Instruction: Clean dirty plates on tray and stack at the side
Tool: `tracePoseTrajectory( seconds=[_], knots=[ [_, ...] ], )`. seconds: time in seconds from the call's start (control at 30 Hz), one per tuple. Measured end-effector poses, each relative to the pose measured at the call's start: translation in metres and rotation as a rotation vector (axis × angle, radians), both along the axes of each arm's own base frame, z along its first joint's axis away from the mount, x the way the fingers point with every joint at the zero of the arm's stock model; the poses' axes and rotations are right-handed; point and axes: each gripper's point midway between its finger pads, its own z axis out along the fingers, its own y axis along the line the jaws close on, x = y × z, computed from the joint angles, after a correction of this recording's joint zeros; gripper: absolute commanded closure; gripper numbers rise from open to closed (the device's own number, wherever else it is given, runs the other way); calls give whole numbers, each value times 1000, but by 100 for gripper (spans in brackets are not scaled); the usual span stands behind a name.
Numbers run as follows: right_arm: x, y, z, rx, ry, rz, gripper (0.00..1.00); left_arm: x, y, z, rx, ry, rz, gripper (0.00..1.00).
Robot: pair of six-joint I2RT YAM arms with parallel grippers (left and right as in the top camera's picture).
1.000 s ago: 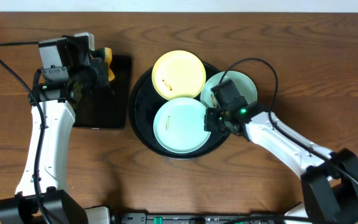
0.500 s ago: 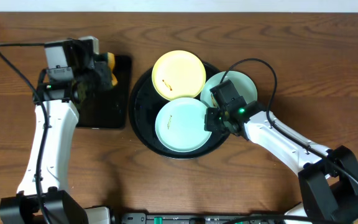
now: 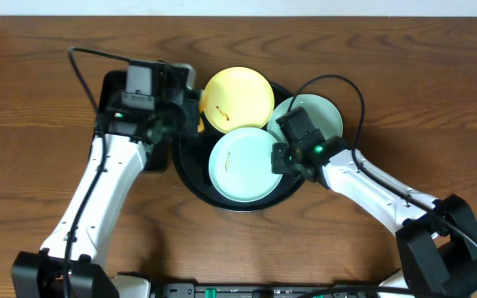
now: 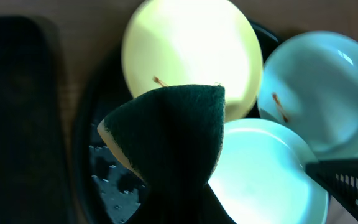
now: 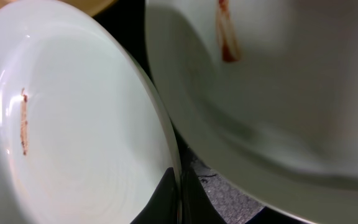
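A round black tray (image 3: 190, 170) holds a pale yellow plate (image 3: 238, 98) at the back, a mint-green plate (image 3: 243, 164) in front and a second mint-green plate (image 3: 325, 117) at the right rim. Each has a brown smear. My right gripper (image 3: 281, 157) is shut on the right rim of the front mint-green plate (image 5: 73, 143); the other green plate (image 5: 278, 87) lies beside it. My left gripper (image 3: 190, 116) is shut on a dark green and yellow sponge (image 4: 173, 134) and holds it over the tray's left part, next to the yellow plate (image 4: 191, 50).
A smaller rectangular black tray (image 4: 17, 118) lies left of the round tray, mostly under my left arm in the overhead view. Bare wood tabletop (image 3: 437, 99) surrounds the trays on all sides.
My left gripper has carried the sponge to the right, from over the rectangular tray to the round tray's left side. The right gripper has stayed on the front green plate.
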Motion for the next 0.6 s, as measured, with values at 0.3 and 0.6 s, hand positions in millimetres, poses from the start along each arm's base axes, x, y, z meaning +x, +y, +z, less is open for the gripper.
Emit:
tracePoseTrajectory(
  seconds=[0.3,0.6],
  knots=[
    [2,-4,0,-43,-25,-1,98,-32,-30,-35,33,83,-95,92],
    [2,-6,-1,-51,-24,-3,99,-53,-50,-75,40,85,-168,93]
  ],
)
